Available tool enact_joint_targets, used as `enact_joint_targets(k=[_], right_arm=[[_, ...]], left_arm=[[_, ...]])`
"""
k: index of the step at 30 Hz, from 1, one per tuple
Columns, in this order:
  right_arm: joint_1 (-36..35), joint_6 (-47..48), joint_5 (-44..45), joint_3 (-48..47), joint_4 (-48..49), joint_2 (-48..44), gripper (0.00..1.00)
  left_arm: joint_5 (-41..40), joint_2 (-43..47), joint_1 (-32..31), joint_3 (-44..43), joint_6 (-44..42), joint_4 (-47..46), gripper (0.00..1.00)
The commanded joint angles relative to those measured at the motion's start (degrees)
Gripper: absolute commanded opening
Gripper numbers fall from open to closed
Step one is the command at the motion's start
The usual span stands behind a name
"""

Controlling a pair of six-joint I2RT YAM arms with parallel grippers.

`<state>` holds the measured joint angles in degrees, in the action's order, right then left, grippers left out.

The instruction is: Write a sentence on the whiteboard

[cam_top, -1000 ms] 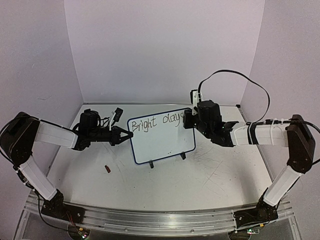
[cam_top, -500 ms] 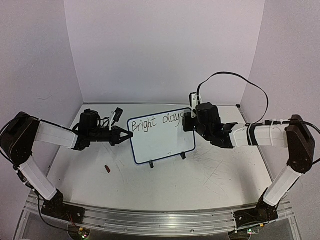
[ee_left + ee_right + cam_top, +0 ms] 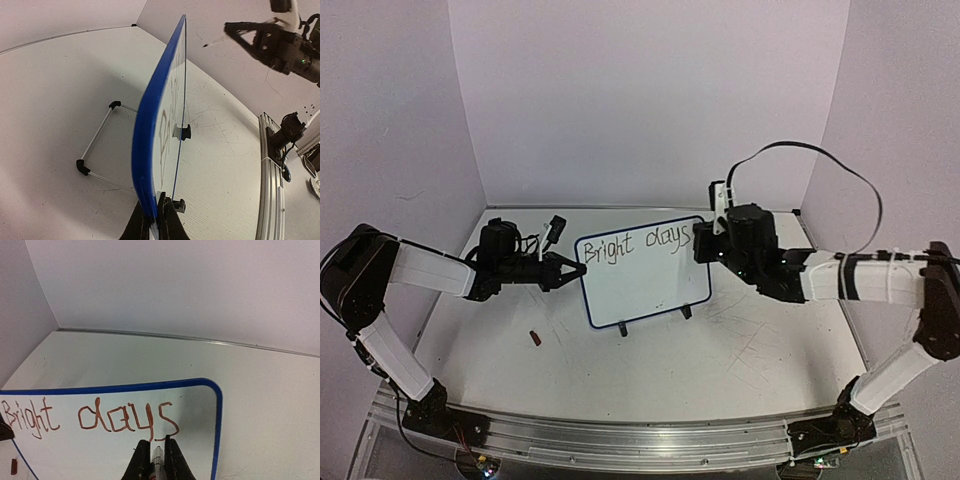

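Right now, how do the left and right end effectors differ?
The left end effector pinches the whiteboard by its left edge; the right end effector grips a marker. The left one is at the board's left side; the right one is near its top right corner, beside the end of the sentence. Both are shut.

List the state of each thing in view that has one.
whiteboard, upright on its feet, left edge clamped.
sentence, reads "Bright days" so far.
left hand, shut on the whiteboard's edge.
right hand, shut on the marker.
marker, tip apparently off the board.
small red-brown piece, lying loose.
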<state>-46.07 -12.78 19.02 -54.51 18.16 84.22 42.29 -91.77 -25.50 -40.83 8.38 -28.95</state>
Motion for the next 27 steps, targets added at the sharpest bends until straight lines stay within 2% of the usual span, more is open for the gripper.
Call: enact_joint_targets(k=[1,7,13,20,27], right_arm=[[-0.29,1.94,3.75,3.63,2.26,-11.46,0.00],[-0.18,5.84,0.09,1.33,-3.54,-6.97,0.00],[-0.18,9.49,-7.88,-0.80,-3.88,-4.10,0.00],[-0.56,8.29,-20.16,-3.88,-5.89,-1.76,0.00],[-5.01,8.38,-19.28,-7.69,-4.86,4.45,0.00]], left_arm=[[-6.06,0.81,0.52,-1.33,-4.33,0.30,0.00],[-6.46,0.71,0.37,-1.77,-3.80,0.38,0.00],[-6.28,-0.70,-0.23,-2.49,-4.62,0.39,0.00],[-8.71,-0.25,-1.25,-2.02,-5.50,0.39,0.00],[-13.34,2.05,-1.31,-0.83,-4.55,0.39,0.00]])
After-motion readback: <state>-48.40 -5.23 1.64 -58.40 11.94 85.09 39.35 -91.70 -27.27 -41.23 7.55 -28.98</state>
